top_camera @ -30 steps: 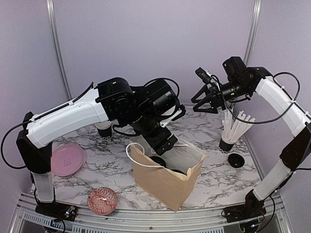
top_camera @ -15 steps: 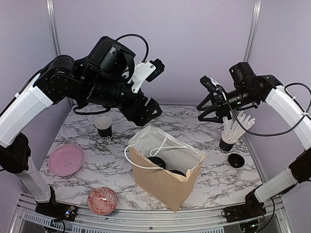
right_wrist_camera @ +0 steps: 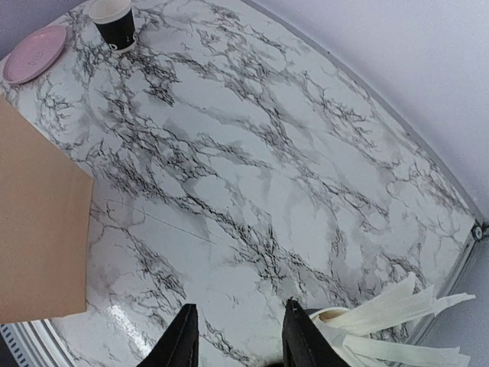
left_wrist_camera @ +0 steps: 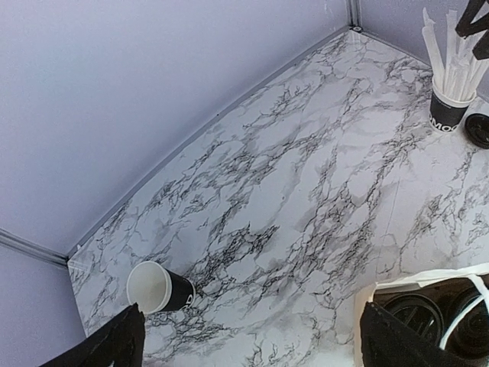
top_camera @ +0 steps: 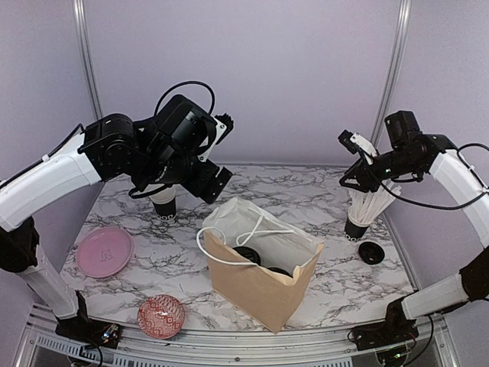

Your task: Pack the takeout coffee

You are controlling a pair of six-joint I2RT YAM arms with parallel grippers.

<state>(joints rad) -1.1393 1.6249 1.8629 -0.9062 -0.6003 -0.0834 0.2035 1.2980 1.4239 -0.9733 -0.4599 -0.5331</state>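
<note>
One takeout coffee (top_camera: 163, 205), a black paper cup with a white inside, stands at the back left, partly behind my left arm. It also shows as a cup (left_wrist_camera: 157, 287) lower left in the left wrist view and as a cup (right_wrist_camera: 114, 19) far off in the right wrist view. Two dark round cup tops (top_camera: 260, 261) sit inside the brown paper bag (top_camera: 260, 294). My left gripper (top_camera: 214, 183) hangs open and empty (left_wrist_camera: 252, 352) between cup and bag. My right gripper (top_camera: 354, 174) hovers beside the straw cup, its jaws apart with nothing between them (right_wrist_camera: 241, 340).
A black cup of white straws (top_camera: 365, 210) stands at the right, with a small black lid (top_camera: 371, 252) in front of it. A pink plate (top_camera: 105, 251) and a red patterned bowl (top_camera: 161, 316) lie at the front left. The bag's white handles (top_camera: 229, 245) loop over its open mouth.
My left gripper has come up out of the bag and swung back to the left, toward the lone cup. The right gripper has drawn back to the right and its jaws have narrowed.
</note>
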